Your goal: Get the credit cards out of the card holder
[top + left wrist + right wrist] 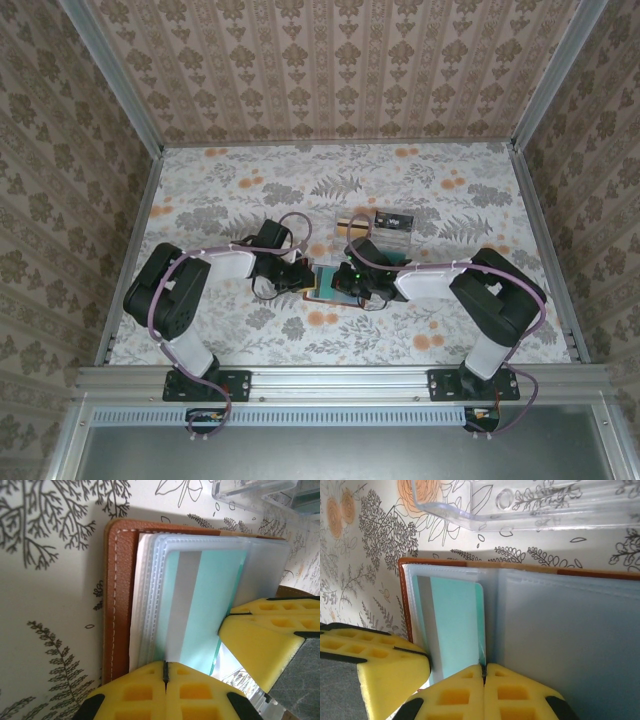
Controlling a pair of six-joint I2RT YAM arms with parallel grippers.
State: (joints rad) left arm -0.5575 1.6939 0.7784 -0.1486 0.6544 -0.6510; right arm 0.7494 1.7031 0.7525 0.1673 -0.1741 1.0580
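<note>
The brown leather card holder (pixel 322 283) lies open on the floral table between both arms. Its clear sleeves show in the left wrist view beside the stitched leather edge (pixel 117 605). A teal credit card (pixel 220 595) with a grey stripe sits in a sleeve. My left gripper (pixel 165 667) is shut on the near edge of the sleeve stack. My right gripper (pixel 483 669) is shut on the edge of the teal card (pixel 455 625), beside the blue-grey lining (pixel 570 640). The two grippers nearly touch over the holder, with the left gripper (pixel 300 280) on its left and the right gripper (pixel 350 285) on its right.
A clear plastic tray (pixel 380 228) stands just behind the holder, with a tan card (pixel 348 218) and a dark card (pixel 392 220) in it. Its rim (pixel 530 510) is close above the holder. Patterned walls enclose the table.
</note>
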